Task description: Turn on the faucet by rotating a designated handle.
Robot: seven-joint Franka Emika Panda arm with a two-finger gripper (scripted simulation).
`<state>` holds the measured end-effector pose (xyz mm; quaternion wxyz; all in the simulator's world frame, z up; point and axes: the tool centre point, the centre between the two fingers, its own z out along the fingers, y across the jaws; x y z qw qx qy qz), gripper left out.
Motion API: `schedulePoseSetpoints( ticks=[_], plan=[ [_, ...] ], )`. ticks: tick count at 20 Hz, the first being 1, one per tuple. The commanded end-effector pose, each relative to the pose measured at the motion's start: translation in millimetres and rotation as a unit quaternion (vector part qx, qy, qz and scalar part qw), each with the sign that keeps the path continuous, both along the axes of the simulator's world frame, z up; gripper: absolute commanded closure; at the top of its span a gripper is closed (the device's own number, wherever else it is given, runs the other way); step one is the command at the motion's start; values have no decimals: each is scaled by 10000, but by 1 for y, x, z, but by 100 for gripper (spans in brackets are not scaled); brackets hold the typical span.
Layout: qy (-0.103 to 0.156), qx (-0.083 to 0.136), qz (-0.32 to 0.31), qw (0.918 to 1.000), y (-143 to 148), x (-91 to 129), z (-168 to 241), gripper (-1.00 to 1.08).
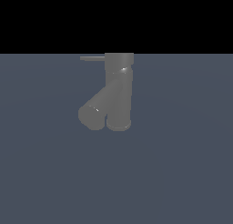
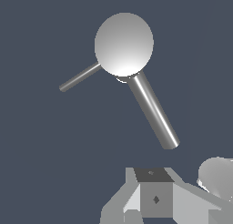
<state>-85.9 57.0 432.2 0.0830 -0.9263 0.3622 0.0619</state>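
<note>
Flat slate-blue floor [image 1: 182, 173], the grey Y-shaped faucet [image 1: 119, 95] standing upright on it.

— What do we record of the faucet [image 1: 119, 93]?
— It stands upright on the floor [image 1: 182, 173]; its spout branches toward the exterior view's left.
— And the handle [image 1: 92, 58]?
— We note it juts from the cap, also leftward, above the spout.

Open floor [image 1: 182, 173] surrounds the faucet [image 1: 119, 91]; its handle [image 1: 92, 58] juts unobstructed.
</note>
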Motion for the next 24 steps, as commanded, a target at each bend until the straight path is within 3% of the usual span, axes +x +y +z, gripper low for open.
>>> schedulePoseSetpoints(
  ticks=[1, 6, 12, 18, 24],
  plan=[
    [81, -9, -348, 9994, 2, 14, -8, 108],
    [231, -68, -1031, 9944, 7, 39, -27, 108],
    [379, -187, -1844, 9819, 12, 69, -51, 108],
    [474, -351, -2639, 9627, 18, 97, -76, 108],
    [504, -542, -3405, 9373, 24, 123, -102, 108]
  ],
)
